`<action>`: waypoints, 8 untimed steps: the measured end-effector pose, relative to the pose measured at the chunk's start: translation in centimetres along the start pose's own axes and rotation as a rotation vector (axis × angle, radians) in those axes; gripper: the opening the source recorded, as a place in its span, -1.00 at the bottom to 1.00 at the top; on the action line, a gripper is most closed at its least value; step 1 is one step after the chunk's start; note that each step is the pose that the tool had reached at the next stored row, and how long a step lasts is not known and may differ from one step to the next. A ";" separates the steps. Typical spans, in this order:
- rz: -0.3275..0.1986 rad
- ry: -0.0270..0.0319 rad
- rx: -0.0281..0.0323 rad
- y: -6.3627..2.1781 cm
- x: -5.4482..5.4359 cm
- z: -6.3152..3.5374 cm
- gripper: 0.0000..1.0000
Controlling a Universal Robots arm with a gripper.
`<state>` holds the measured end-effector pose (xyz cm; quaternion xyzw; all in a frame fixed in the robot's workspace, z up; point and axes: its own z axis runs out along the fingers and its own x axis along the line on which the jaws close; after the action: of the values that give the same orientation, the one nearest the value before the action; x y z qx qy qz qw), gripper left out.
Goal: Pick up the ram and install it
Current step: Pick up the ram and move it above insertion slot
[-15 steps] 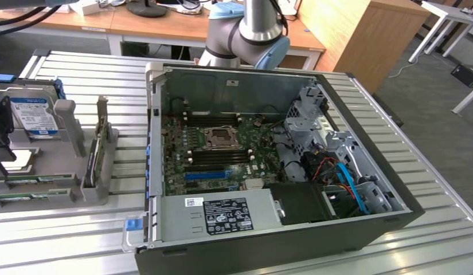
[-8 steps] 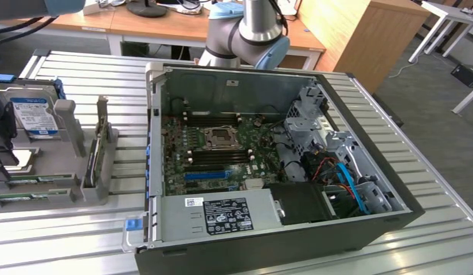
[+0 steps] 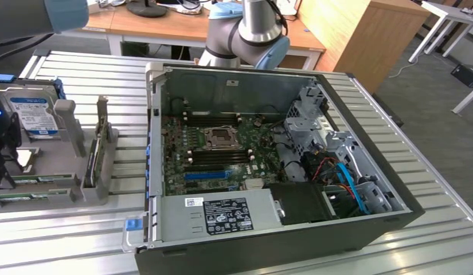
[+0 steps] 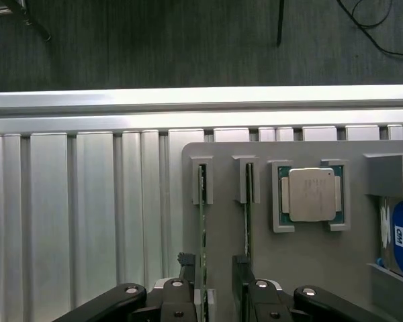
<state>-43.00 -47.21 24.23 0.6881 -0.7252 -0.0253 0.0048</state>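
Exterior view: a grey holder [image 3: 94, 195] sits on the slatted table [image 3: 419, 189] beside the open computer case [image 3: 221, 86], with a narrow strip of bare slats between them.

Wrist view: the gripper [image 4: 212, 261] hangs over the holder with its jaws spread. Between them is the ram [image 4: 203, 215], standing on edge in the slot nearest the holder's edge. Beyond that edge lie open slats.

Two ram sticks [image 4: 203, 228] [image 4: 248, 221], one processor [image 4: 311, 195]
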 end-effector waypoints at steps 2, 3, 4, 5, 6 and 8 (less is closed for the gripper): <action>0.000 -0.0001 -0.0001 -0.01 0.2 -0.01 -0.29; 0.000 -0.0001 -0.0001 -0.01 0.3 -0.02 -0.29; 0.000 -0.0001 -0.0002 -0.02 0.4 -0.02 -0.29; 0.000 -0.0001 -0.0001 -0.02 0.5 -0.02 -0.29; 0.000 -0.0001 -0.0002 -0.02 0.5 -0.02 -0.29; 0.000 -0.0003 0.0001 -0.02 0.5 0.06 -0.29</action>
<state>-43.01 -47.75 24.15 0.6880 -0.7252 -0.0253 0.0046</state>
